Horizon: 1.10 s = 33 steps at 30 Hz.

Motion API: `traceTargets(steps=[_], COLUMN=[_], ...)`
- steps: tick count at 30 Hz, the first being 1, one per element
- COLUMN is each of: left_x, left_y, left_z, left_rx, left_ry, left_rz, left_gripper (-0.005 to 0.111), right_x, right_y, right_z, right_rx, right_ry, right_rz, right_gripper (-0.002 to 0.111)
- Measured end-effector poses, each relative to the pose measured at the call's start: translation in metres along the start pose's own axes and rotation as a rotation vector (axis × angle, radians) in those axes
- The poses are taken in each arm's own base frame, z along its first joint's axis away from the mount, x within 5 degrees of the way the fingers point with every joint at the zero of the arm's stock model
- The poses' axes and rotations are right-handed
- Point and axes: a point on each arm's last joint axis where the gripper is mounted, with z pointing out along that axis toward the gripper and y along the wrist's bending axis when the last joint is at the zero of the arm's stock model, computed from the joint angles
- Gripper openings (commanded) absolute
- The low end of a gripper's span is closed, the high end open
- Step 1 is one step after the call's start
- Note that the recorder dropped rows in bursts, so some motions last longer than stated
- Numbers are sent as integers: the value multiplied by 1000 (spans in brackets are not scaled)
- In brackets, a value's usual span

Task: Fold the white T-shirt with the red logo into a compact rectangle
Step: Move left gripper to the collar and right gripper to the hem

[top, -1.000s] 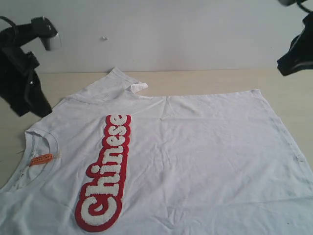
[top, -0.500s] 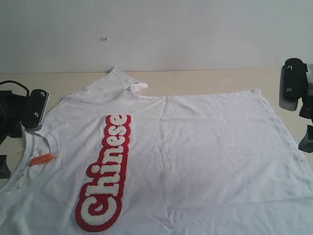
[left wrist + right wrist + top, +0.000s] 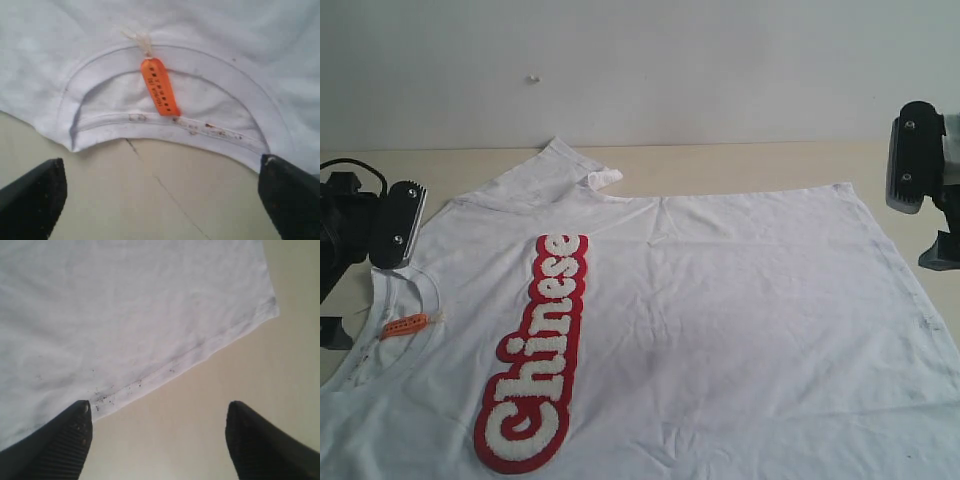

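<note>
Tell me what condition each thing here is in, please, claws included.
white T-shirt: spread flat, logo side up, not folded yet.
red logo: face up, fully showing.
orange neck tag: lying inside the collar.
left gripper: open, empty, by the collar.
right gripper: open, empty, by the hem.

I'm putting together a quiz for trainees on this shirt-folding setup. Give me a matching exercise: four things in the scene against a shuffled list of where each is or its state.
Things:
1. red logo
2. orange neck tag
3. left pincer
4. right pincer

Places or states:
A. open, at the hem
B. inside the collar
C. along the chest of the white T-shirt
D. open, beside the collar

Pairs: 1-C, 2-B, 3-D, 4-A
</note>
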Motion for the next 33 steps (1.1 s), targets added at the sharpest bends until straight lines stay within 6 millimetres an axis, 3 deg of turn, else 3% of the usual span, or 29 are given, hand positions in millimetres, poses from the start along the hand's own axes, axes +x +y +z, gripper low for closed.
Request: traceTargets(steps=[5, 12, 24, 33], left_x=[-1, -1, -6, 19], left_y=[3, 3, -13, -7], left_z=[0, 0, 8, 9], left_rx=[-28, -31, 40, 47], left_ry=[-9, -11, -96, -286], left_rz=[1, 0, 61, -34], left_gripper=[105, 105, 105, 105], right_x=[-1, 3, -1, 16], right_y=[0, 0, 10, 11], right_z=[-2, 4, 6, 46], right_rx=[1, -7, -116, -212], right_ry=[-15, 35, -20, 141], right_rz=[14, -42, -173, -287], right_gripper=[73, 105, 105, 105])
